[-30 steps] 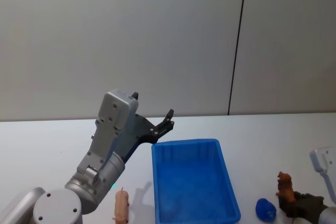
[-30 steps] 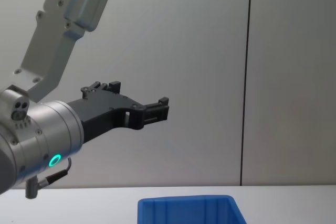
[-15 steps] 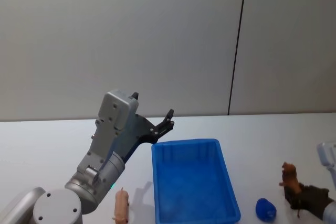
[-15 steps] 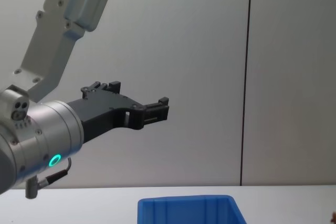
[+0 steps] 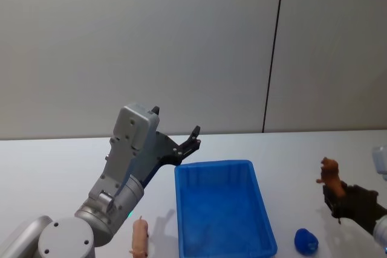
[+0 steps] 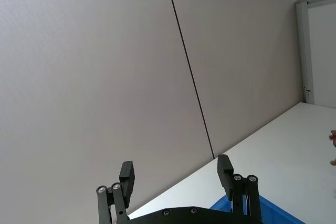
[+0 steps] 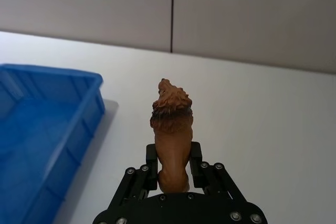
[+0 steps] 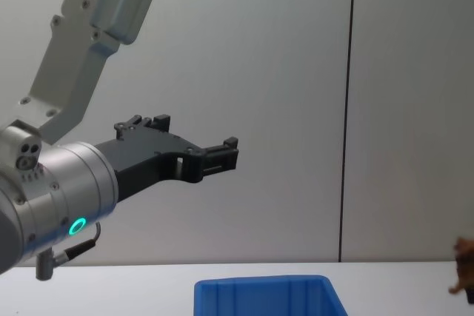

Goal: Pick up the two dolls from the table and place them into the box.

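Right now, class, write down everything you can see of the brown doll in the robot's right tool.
The brown doll is a lion-like figure with a shaggy, darker-edged mane and smooth, plastic-looking body. It stands upright, its lower end clamped in the right tool, held above the white table, right of the blue box. Nothing else touches it.

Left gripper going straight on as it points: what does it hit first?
The way looks free: the open left gripper aims above the box toward the grey wall, though depth is unclear.
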You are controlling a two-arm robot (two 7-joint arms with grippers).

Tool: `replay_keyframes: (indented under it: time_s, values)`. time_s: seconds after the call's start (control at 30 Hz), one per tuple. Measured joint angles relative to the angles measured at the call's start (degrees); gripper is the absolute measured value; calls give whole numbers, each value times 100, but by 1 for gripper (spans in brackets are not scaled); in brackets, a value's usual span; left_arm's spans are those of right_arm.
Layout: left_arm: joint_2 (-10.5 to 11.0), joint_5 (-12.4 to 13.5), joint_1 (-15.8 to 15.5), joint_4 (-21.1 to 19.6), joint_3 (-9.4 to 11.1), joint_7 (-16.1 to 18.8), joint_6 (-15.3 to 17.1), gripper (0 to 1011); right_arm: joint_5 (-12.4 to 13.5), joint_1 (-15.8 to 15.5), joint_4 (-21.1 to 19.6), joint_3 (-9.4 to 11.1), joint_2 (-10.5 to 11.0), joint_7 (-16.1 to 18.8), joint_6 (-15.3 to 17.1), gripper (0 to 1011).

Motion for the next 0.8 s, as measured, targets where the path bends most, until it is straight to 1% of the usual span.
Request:
replay_keyframes:
  time_s: [0.2, 0.43, 0.6, 0.8]
  values:
    - [0, 0, 0, 0, 0, 0, 0, 1001, -70, -4, -132, -41, -8, 237, -251, 343]
    - [0, 0, 0, 0, 0, 0, 0, 1001, -178, 48, -215, -132, -73, 623, -540, 343]
    - [0, 0, 0, 0, 0, 0, 0, 1001, -286, 146, -213, -254, -175, 994, -761, 343]
    - [0, 0, 0, 0, 0, 0, 0, 1001, -390, 263, -117, -380, -303, 1330, -937, 343]
